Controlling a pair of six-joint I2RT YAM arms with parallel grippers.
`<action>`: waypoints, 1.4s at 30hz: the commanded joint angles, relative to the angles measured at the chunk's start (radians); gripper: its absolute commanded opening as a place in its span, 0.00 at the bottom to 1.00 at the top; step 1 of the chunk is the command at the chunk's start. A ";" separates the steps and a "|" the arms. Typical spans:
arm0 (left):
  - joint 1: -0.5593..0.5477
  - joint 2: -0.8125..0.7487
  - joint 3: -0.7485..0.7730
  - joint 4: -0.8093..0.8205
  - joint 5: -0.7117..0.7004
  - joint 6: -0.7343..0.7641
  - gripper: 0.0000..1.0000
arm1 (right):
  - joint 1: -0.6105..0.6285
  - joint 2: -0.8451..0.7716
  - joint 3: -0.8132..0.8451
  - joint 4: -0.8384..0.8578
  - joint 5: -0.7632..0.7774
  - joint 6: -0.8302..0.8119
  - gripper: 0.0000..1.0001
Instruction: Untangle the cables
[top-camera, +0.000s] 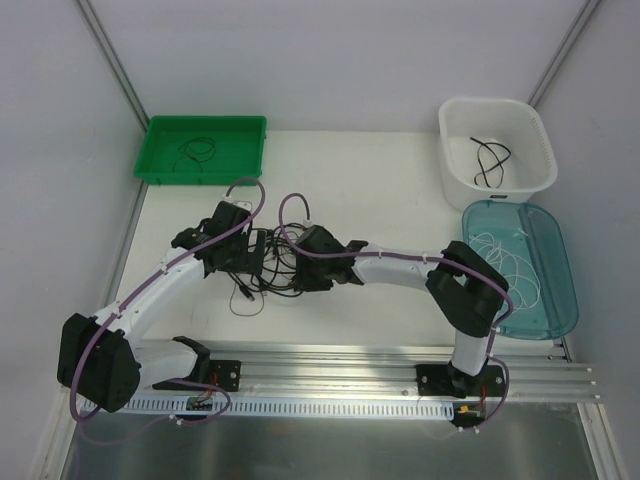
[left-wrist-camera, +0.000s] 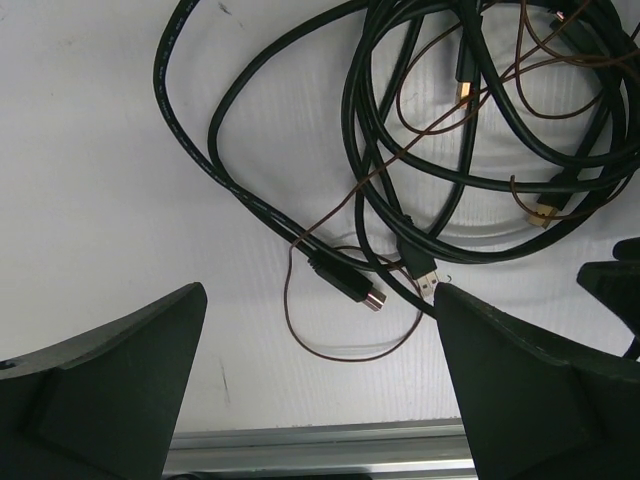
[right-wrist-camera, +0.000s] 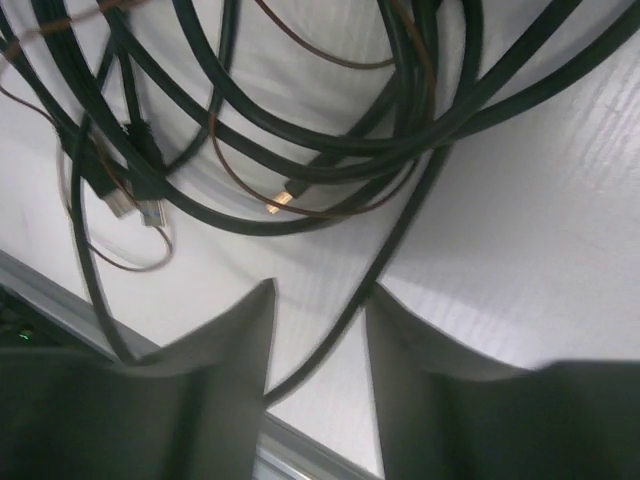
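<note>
The cables (top-camera: 265, 268) lie in a loose heap on the white table (top-camera: 390, 200), a little left of centre and towards the near side. Several black loops cross over one another with a thin brown cord (left-wrist-camera: 340, 352) threaded through them. A USB plug (left-wrist-camera: 427, 276) and a round-nosed plug (left-wrist-camera: 368, 296) poke out at the near edge of the pile. The left gripper (left-wrist-camera: 320, 300) hangs over that near edge with its fingers spread wide, and between them are the two plugs and the brown loop lying flat beneath. The right gripper (right-wrist-camera: 320, 300) sits just right of the heap, fingers parted to a narrower gap. One black strand (right-wrist-camera: 330, 335) runs through that gap without looking pinched. Farther out, a green tray (top-camera: 160, 175) at the far left holds a black cord (top-camera: 197, 150), and a white basin (top-camera: 500, 188) at the far right holds another. A teal tray (top-camera: 555, 290) just nearer than the basin holds a thin white cord (top-camera: 500, 250). From that I'd judge some sorting is done and the middle heap is what remains. The step in hand looks like choosing a strand to work free. Next, I'd think, the right fingers need to close on that strand while the left takes a plug end or pins the pile. Then the two should draw apart slowly, or the whole knot will simply drag along.
</note>
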 joint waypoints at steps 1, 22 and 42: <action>0.005 0.002 0.015 -0.013 -0.003 0.005 0.99 | -0.009 -0.053 -0.024 -0.045 0.046 -0.030 0.32; 0.007 0.054 0.041 -0.016 0.072 -0.073 0.99 | -0.308 -0.303 -0.142 -0.171 0.177 -0.514 0.01; -0.021 0.518 0.218 0.137 0.023 -0.285 0.37 | -0.309 -0.433 -0.254 -0.120 0.132 -0.529 0.01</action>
